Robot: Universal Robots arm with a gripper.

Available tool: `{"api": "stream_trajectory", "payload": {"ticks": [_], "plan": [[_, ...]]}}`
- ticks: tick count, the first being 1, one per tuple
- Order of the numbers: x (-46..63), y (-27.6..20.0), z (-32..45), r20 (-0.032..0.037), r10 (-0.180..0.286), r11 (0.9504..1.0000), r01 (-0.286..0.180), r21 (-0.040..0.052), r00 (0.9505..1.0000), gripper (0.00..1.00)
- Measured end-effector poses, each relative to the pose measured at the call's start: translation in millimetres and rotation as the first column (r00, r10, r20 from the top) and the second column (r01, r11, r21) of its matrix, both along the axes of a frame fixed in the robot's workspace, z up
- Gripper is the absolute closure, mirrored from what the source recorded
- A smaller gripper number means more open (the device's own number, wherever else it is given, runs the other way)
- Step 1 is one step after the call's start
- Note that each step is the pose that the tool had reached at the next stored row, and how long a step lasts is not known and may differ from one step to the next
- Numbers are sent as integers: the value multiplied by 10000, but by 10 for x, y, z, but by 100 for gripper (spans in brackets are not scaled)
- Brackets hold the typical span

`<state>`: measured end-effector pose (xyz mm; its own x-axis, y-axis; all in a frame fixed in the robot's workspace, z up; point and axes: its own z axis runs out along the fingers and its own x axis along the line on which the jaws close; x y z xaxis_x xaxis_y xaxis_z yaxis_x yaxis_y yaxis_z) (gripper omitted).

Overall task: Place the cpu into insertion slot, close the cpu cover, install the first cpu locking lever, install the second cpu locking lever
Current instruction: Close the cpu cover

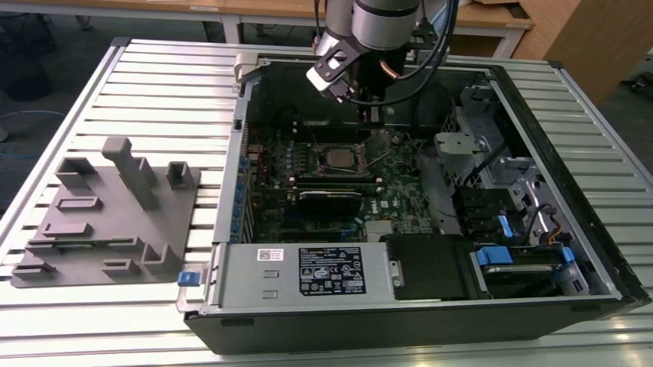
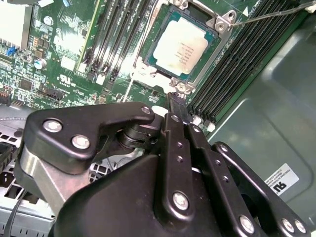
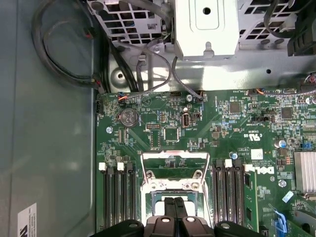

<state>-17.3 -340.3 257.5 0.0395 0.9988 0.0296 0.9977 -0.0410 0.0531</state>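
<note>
Black jointed metal links of the pincer [image 2: 173, 101] sit closest in both wrist views, and its two narrow fingers are pressed together with nothing visible between them. Whether the tips touch anything I cannot tell.

Just beyond the tips in the second wrist view lies the small square cpu with a dull silver-grey top [image 2: 180, 49]. It is seated flat in the square dark insertion slot with a silvery rim [image 2: 204, 60]. From the slot's far corner a thin silver wire lever [image 2: 276, 15] runs away from the pincer.

In the first wrist view, the thin silver cpu cover with a cut-out window [image 3: 174, 156] is folded back just past the slot from the pincer. Green circuit board [image 3: 148, 123] shows through the window. Long narrow black memory slots [image 3: 118, 197] flank the pincer on both sides.

In the exterior view, the arm reaches down into an open black computer case [image 1: 408, 321] lying on its side. The case rests on a desk of pale ribbed metal slats [image 1: 122, 84]. Well away from the pincer, on the same desk, stands a grey moulded fixture tray with upright blocks [image 1: 102, 206]. Behind the arm, wooden tables [image 1: 265, 11] line the room.
</note>
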Motion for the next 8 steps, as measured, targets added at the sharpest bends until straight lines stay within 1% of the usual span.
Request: {"api": "stream_trajectory", "payload": {"ticks": [8], "plan": [[7,0,12,0,3,10000,-3,1,10000,89]]}}
